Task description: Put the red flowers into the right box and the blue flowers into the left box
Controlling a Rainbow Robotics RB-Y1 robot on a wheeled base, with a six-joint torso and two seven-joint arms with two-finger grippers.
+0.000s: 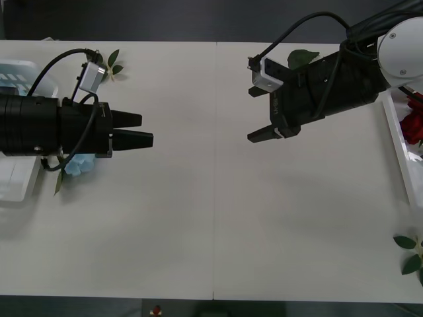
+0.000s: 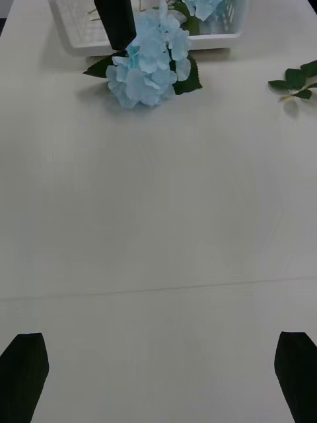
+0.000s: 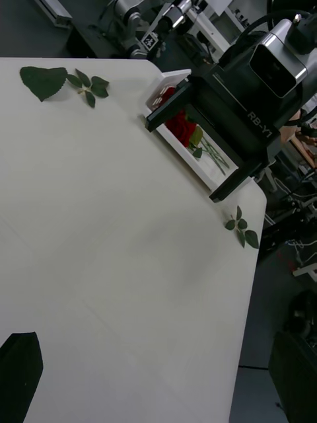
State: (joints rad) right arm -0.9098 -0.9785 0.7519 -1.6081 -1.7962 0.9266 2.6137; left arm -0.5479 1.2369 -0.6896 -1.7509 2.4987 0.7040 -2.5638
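Note:
One blue flower (image 1: pixel 79 164) lies on the table beside the left box (image 1: pixel 16 179), partly under my left arm. In the right wrist view this blue flower (image 2: pixel 148 66) rests against the rim of the left box (image 2: pixel 76 39), and another blue bloom (image 2: pixel 206 8) sits inside the box. The red flowers (image 1: pixel 415 125) lie in the right box (image 1: pixel 396 135) at the far right, behind my right arm; the left wrist view shows the red flowers (image 3: pixel 179 124) in the right box (image 3: pixel 201 168). My left gripper (image 1: pixel 147 129) is open and empty just right of the blue flower. My right gripper (image 1: pixel 251 113) hovers open and empty right of the table's middle.
Loose green leaf sprigs lie at the back left (image 1: pixel 112 65), at the back behind the right arm (image 1: pixel 301 58) and at the front right edge (image 1: pixel 413 254). Bare white table (image 1: pixel 211 218) stretches between the two grippers and toward the front edge.

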